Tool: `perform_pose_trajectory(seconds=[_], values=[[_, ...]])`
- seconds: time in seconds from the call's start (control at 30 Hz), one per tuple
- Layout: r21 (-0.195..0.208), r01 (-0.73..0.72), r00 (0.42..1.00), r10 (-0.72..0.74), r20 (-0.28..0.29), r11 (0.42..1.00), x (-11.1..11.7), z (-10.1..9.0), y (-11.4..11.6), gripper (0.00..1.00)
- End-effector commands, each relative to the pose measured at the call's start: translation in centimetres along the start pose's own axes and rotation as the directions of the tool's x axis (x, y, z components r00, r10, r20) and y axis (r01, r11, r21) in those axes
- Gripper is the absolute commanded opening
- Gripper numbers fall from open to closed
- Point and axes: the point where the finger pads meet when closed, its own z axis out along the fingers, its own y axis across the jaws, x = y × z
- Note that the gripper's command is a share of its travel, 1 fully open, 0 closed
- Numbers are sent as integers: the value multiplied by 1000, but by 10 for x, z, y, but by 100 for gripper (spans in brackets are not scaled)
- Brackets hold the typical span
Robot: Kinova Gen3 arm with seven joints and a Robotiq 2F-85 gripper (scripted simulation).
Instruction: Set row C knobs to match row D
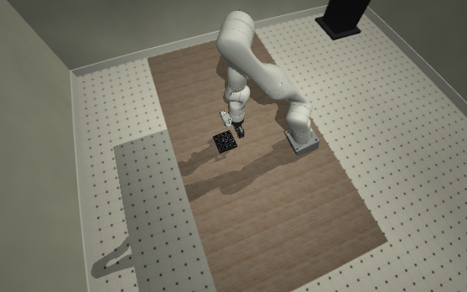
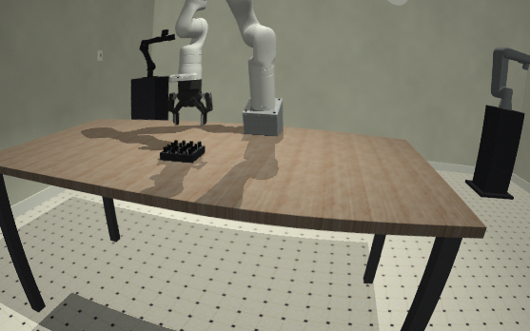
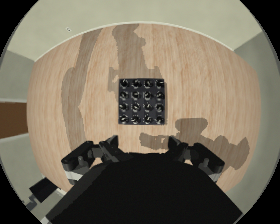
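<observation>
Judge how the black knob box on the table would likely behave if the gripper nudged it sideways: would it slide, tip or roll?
The knob box looks low and wide, so it would probably slide rather than tip. Its square outline and flat stance make rolling unlikely. It looks small beside the open gripper, so it may be light and shift easily on the smooth wooden table.

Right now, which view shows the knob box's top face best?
The wrist view: the knob box is seen straight down, all sixteen knobs visible. The top view shows it small; the exterior view shows its side with knobs overlapping.
</observation>
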Motion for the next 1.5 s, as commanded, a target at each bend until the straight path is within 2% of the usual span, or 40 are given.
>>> perform_pose_trajectory(seconds=[0.0,0.23,1.47], values=[[-12,-8,1000,8,-3,1000,-8,0,3,100],[-12,-8,1000,8,-4,1000,-13,1,4,100],[-16,-8,1000,8,-9,1000,-12,0,6,100]])
